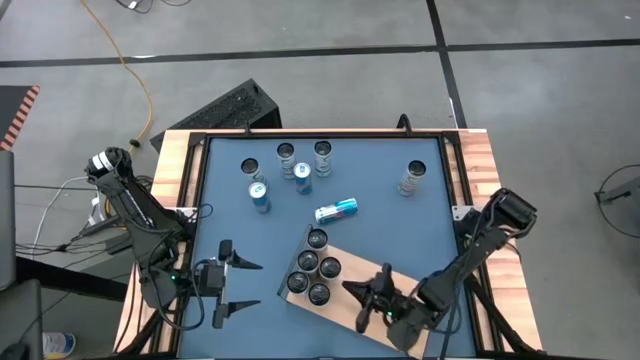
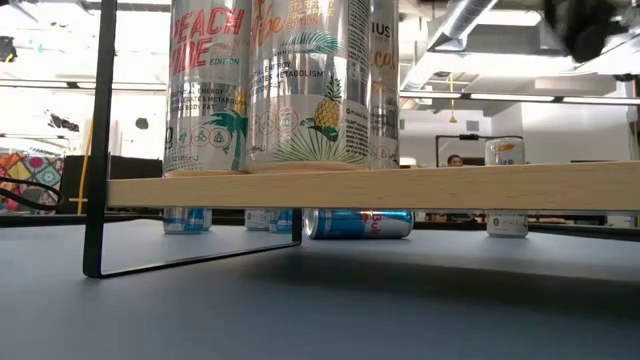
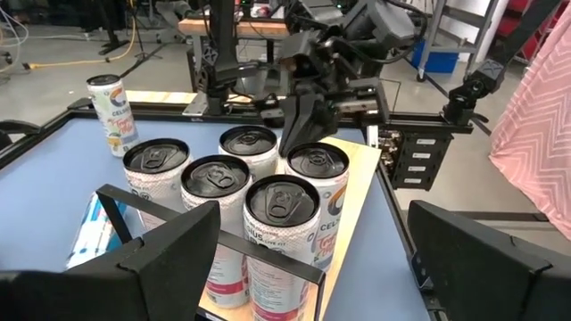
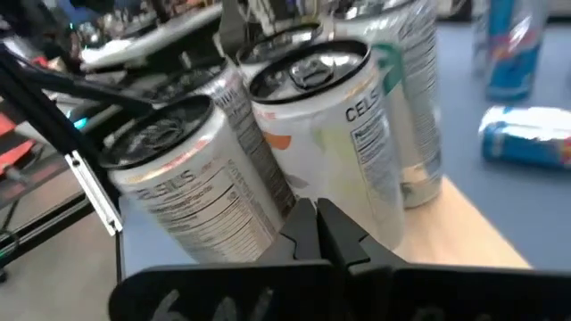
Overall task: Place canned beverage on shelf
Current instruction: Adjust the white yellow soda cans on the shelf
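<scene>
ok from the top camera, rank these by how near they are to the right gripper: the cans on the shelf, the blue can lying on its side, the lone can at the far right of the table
Measured from the right gripper, shut over the shelf:
1. Cans on the shelf, just to its left on the board.
2. Blue can lying on its side, mid-table beyond the shelf's far end.
3. Lone can, upright near the far right edge.

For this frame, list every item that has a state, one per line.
Shelf: on the table, carrying five cans.
Five cans on shelf: upright, clustered at one end.
Blue can: lying on its side on the table.
Six loose cans: upright on the table, off the shelf.
Left gripper: jaws open, empty, beside the shelf.
Right gripper: jaws shut, empty, over the shelf.
</scene>
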### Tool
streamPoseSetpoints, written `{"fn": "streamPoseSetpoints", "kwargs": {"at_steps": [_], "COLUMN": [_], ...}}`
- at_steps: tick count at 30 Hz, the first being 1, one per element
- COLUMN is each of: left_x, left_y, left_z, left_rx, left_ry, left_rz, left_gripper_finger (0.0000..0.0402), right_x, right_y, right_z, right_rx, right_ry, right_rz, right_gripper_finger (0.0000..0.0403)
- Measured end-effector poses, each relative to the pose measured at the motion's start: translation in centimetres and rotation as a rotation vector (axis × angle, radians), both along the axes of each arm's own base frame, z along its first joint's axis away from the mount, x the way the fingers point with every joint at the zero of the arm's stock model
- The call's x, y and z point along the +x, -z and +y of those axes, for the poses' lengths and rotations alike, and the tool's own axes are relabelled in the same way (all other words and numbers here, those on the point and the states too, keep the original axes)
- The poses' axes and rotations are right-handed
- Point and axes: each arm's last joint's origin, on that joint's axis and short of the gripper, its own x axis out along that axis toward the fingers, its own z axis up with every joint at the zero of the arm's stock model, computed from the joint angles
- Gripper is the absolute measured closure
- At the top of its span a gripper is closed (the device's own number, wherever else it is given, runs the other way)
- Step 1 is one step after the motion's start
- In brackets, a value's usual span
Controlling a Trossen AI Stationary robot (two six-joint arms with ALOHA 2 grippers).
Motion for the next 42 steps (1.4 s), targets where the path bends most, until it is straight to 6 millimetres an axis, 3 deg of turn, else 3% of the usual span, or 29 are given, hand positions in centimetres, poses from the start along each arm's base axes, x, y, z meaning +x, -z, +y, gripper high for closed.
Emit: {"fn": "streamPoseSetpoints", "kwargs": {"at_steps": [6,18,27,36,42], "left_x": [0.1,0.2,0.2,0.2,0.2], "left_y": [0.0,0.0,0.0,0.0,0.0], "left_z": [0.1,0.2,0.2,0.2,0.2], "left_rx": [0.007,-0.003,0.001,0.004,0.011], "left_ry": [-0.004,-0.014,-0.005,-0.004,-0.004], "left_rz": [0.001,0.001,0.002,0.003,0.004], "left_gripper_finger": [0.0054,0.0054,0.0054,0.0054,0.0054], "right_x": [-1.1,1.1,1.2,0.4,-0.2], "right_y": [0.3,1.1,1.3,1.1,1.6], "right_z": [0.1,-3.6,-3.2,-1.3,-1.9], "right_rx": [-0.054,-0.037,0.032,0.068,0.069], "right_ry": [0.092,0.203,0.116,-0.028,0.094], "right_rz": [-0.033,0.03,0.093,0.124,0.095], "right_gripper_finger": [0.0403,0.0403,0.0403,0.0403,0.0403]}}
